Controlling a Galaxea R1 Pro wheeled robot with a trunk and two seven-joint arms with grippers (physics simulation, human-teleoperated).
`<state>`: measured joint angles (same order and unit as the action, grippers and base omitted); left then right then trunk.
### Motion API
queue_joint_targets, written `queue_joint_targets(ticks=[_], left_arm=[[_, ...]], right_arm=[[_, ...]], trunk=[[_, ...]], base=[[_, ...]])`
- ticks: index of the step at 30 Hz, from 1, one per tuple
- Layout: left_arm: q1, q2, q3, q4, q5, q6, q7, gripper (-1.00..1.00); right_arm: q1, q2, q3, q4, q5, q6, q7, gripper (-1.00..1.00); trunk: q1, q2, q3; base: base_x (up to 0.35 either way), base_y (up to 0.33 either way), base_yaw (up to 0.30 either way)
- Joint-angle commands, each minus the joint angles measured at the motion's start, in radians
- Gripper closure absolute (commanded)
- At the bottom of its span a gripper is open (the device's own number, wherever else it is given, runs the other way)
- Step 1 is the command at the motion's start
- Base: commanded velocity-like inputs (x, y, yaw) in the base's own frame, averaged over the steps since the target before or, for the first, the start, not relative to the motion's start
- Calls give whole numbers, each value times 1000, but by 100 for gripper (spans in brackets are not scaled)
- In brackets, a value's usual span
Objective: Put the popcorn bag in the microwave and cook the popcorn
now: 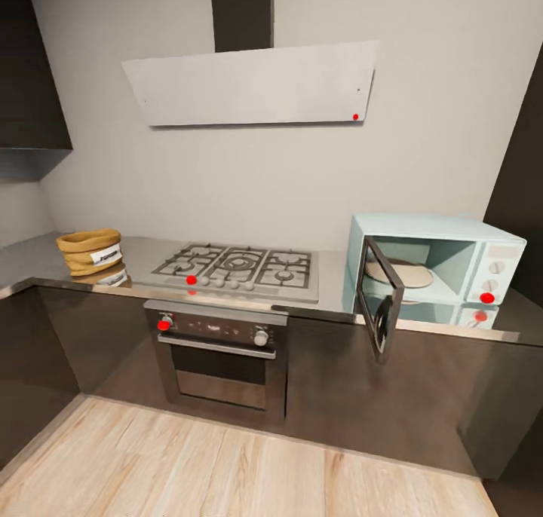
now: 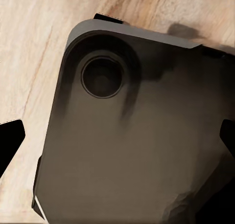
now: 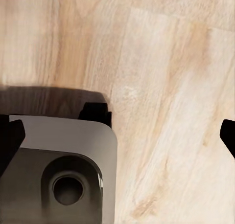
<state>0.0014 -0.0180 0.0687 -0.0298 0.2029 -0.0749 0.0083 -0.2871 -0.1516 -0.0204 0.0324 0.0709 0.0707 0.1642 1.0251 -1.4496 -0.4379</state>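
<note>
A: Kitchen, head view: grey countertop (image 1: pixel 143 255) over dark cabinets, wood floor (image 1: pixel 226 464) below. Contents?

B: Popcorn bag (image 1: pixel 90 251), upright at centre-left, left of the gas hob (image 1: pixel 241 268). Microwave (image 1: pixel 452 264) at centre-right, door (image 1: pixel 379 297) swung open, cavity holding only its turntable.

A: Grippers?

B: Left gripper (image 2: pixel 117 136) and right gripper (image 3: pixel 117 136): dark fingertips at the wrist views' edges, spread wide, holding nothing, above robot base and floor.

Below the black left fingertips (image 2: pixel 11 136) sat a dark grey, round-cornered robot base (image 2: pixel 127 150) with a circular recessed socket (image 2: pixel 102 77).
</note>
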Motion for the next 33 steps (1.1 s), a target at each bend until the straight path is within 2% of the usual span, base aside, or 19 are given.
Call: queue_joint_targets(ticks=[1,25,33], left_arm=[[0,0,7,-1,1,-2,1,-100],[0,1,8,1,3,-3,2,-100],[0,1,8,1,3,-3,2,-100]], right_arm=[[-1,0,-3,1,7,2,3,-100],[-1,-8,-3,3,9,18,6,-100],[21,-2,-3,2,12,15,-18,-100]], trunk=[[0,0,-1],[0,0,8],[0,0,9]], base=[[0,0,267],[0,0,267],[0,0,268]])
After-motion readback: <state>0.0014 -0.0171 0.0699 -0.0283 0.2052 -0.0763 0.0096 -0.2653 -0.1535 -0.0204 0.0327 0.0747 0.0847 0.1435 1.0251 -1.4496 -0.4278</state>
